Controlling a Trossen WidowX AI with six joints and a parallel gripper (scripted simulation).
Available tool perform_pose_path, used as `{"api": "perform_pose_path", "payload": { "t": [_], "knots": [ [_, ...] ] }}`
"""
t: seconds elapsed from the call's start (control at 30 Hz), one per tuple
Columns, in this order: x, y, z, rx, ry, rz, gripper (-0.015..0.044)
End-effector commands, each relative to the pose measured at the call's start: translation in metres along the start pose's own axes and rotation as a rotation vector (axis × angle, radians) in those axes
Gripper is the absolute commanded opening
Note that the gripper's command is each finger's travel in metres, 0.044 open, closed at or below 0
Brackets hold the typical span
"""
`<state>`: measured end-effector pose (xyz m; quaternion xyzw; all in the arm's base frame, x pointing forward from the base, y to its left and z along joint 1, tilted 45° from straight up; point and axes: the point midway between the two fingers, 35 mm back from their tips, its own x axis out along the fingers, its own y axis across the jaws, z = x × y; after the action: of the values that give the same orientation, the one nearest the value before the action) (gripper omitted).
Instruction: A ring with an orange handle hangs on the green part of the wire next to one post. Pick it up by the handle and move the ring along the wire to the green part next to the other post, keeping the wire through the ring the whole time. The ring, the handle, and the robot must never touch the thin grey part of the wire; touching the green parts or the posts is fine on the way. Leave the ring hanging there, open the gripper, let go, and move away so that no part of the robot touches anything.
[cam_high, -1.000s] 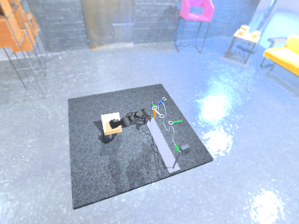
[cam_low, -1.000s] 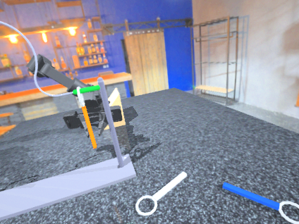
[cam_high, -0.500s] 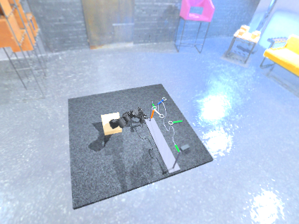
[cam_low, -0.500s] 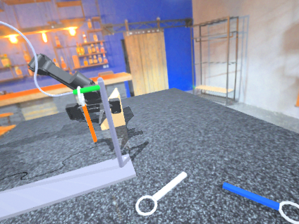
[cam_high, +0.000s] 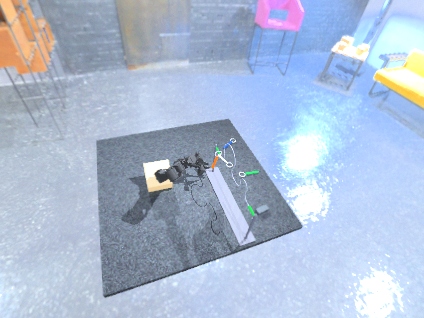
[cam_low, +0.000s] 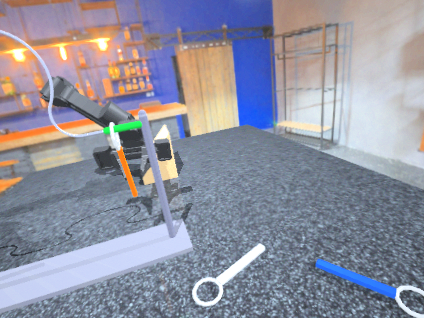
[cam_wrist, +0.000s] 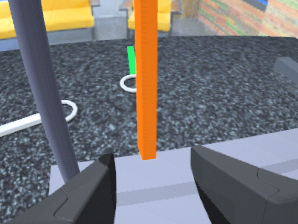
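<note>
The ring (cam_low: 114, 136) (cam_high: 218, 153) hangs around the green wire part (cam_low: 126, 126) beside the near post (cam_low: 159, 180) (cam_wrist: 42, 90) in the exterior view. Its orange handle (cam_low: 127, 172) (cam_high: 215, 163) (cam_wrist: 146, 85) slants down, with its lower end free. My gripper (cam_wrist: 153, 160) is open; the handle's lower end shows between and beyond the fingertips in the wrist view, not clamped. The thin grey wire (cam_low: 51, 95) curves up and away from the ring. The other green part (cam_high: 251, 210) is by the far post (cam_high: 248, 227).
A pale base bar (cam_high: 227, 200) (cam_low: 90, 265) (cam_wrist: 175, 175) joins the posts. A white ring tool (cam_low: 242, 265), a blue-handled one (cam_low: 355, 278) and a green-handled one (cam_high: 251, 173) lie beyond it. A grey block (cam_high: 262, 209) is near the far post.
</note>
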<state>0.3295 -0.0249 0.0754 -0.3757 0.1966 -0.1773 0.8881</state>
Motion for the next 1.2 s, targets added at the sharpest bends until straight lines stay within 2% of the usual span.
{"api": "perform_pose_path", "payload": {
  "t": [0.0,0.13,0.33,0.5,1.17],
  "knots": [
    [0.0,0.0,-0.001,0.004,0.004,-0.003,0.016],
    [0.0,0.0,-0.001,0.004,0.004,-0.003,0.016],
    [-0.045,-0.001,-0.006,-0.002,-0.003,-0.002,0.0317],
    [-0.046,-0.001,-0.007,-0.002,-0.003,-0.002,0.044],
    [-0.046,-0.001,-0.007,-0.002,-0.003,-0.002,0.044]
  ]
}}
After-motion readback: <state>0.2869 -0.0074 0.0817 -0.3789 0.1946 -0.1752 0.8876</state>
